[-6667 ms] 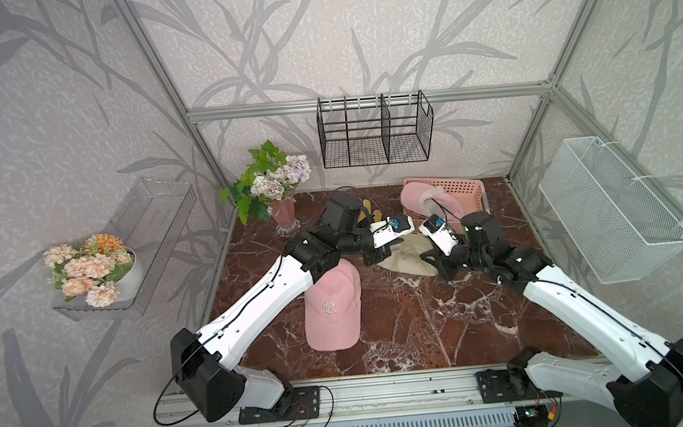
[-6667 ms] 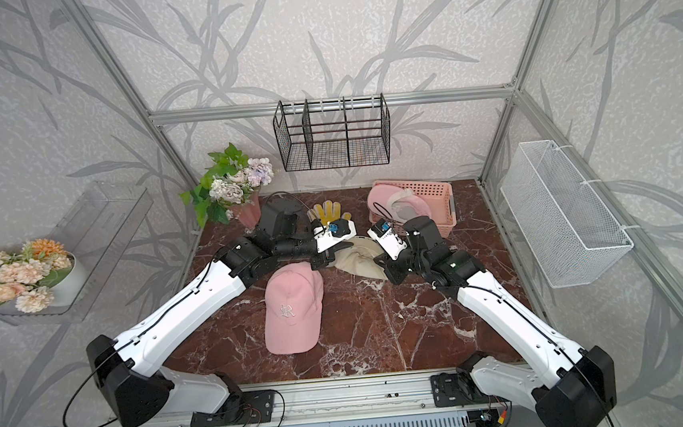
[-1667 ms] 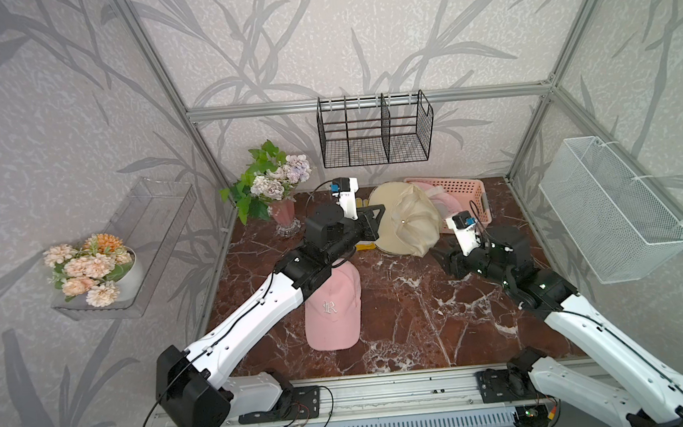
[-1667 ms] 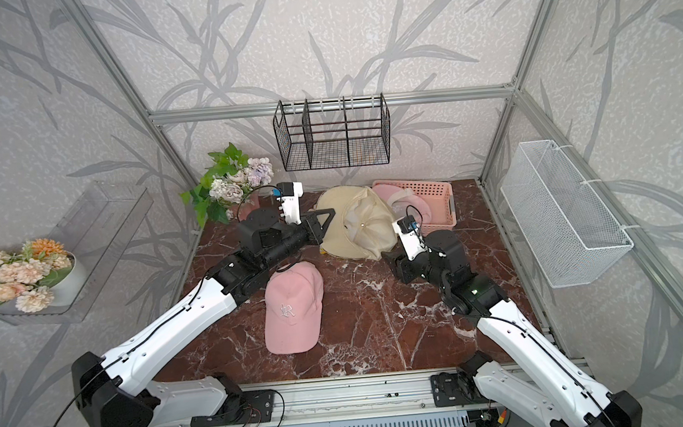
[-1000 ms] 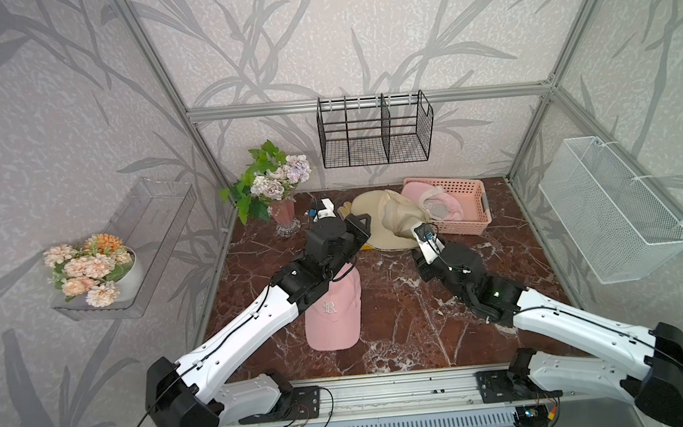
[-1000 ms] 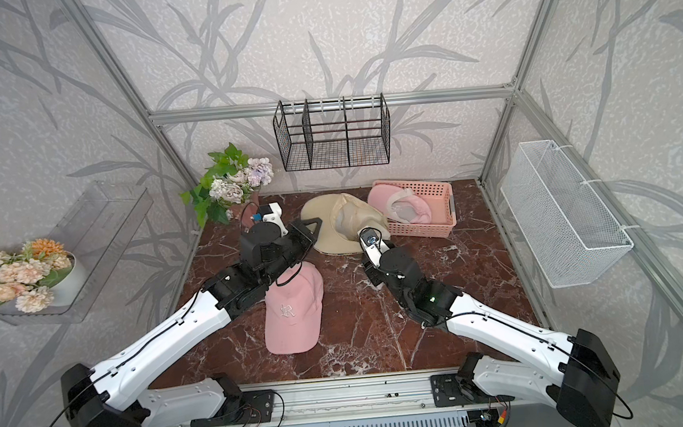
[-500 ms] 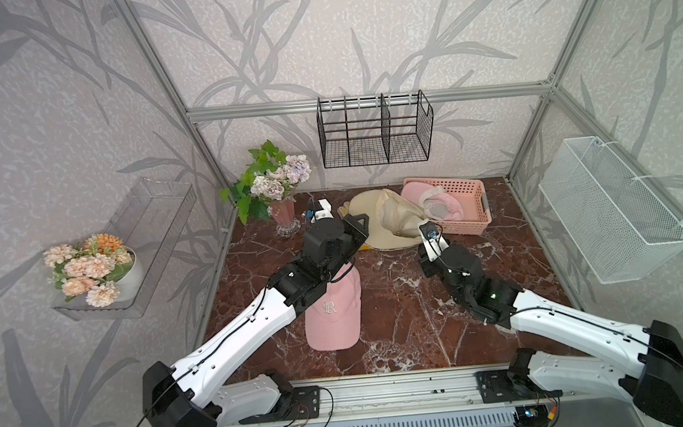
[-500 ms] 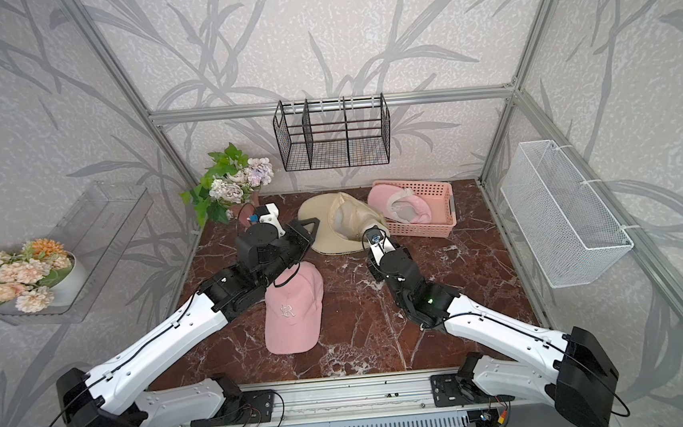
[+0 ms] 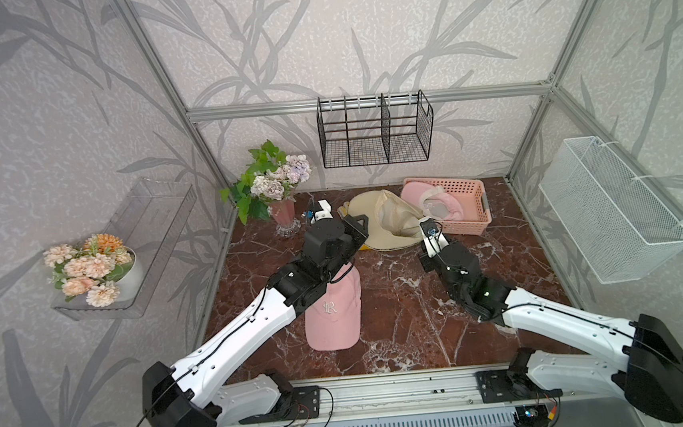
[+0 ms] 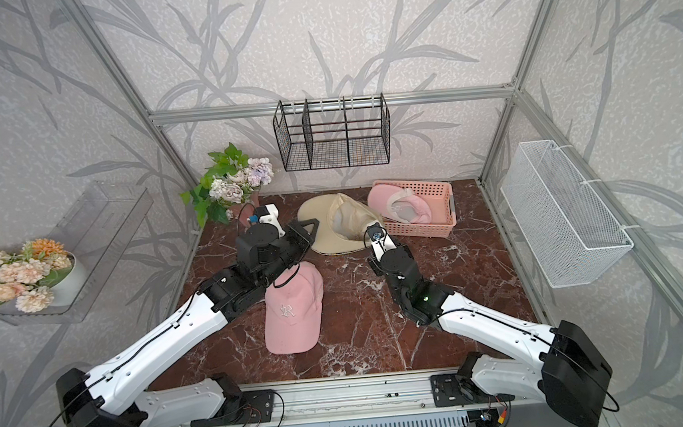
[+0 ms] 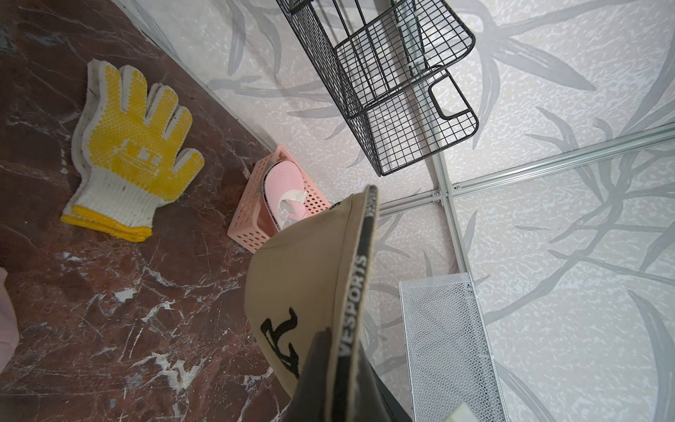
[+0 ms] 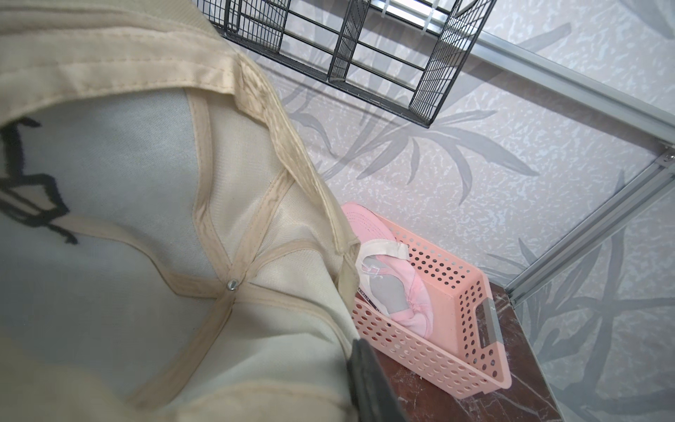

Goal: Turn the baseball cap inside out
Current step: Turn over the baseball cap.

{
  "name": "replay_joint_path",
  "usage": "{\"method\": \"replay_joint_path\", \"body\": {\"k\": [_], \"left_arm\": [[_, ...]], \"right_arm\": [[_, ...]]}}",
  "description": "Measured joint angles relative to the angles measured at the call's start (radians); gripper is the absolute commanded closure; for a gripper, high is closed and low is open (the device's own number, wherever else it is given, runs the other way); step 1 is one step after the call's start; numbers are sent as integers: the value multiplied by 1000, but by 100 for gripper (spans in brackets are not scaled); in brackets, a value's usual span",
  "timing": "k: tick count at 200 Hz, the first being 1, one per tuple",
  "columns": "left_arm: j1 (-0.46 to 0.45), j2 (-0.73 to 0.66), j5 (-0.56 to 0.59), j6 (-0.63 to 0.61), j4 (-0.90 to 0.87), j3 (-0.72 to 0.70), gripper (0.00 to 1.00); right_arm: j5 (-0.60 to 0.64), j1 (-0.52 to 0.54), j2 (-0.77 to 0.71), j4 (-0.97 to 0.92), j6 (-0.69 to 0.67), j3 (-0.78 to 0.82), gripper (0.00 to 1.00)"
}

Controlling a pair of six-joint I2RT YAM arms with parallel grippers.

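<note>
The beige baseball cap (image 9: 386, 219) (image 10: 344, 222) is held up over the back middle of the marble table, its pale lining and seams facing up. My left gripper (image 9: 363, 225) (image 11: 350, 365) is shut on the cap's edge (image 11: 310, 277), clamped over the black lettered band. My right gripper (image 9: 419, 227) (image 12: 343, 369) is at the opposite rim. One dark finger (image 12: 372, 383) presses the rim fabric of the cap (image 12: 146, 219). The other finger is hidden under the cloth.
A pink cap (image 9: 333, 311) lies under my left forearm. A pink perforated basket (image 9: 468, 208) with another pink cap stands right behind the beige one. Yellow-dotted gloves (image 11: 124, 146), a flower vase (image 9: 286, 219), a black wire rack (image 9: 375, 136) and a white mesh basket (image 9: 606, 210) line the walls.
The cap is still held up over the table. My right gripper moved a little right along the rim and closed on it. The left grip is unchanged.
</note>
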State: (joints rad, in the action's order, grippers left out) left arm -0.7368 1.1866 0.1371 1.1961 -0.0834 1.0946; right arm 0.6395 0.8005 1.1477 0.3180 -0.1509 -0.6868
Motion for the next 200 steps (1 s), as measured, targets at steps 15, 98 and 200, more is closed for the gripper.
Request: {"method": "replay_joint_path", "body": {"k": [15,98,200], "left_arm": [[0,0,0,-19,0,0,100],[13,87,-174,-594,-26,178,100],[102,227,-414,-1031,-258,364,100]], "right_arm": [[-52,-5,-8,28,-29,28,95],[-801,-168,-159,-200,-77,58,100],[-1235,-183,48,-593,-134,-151,80]]}}
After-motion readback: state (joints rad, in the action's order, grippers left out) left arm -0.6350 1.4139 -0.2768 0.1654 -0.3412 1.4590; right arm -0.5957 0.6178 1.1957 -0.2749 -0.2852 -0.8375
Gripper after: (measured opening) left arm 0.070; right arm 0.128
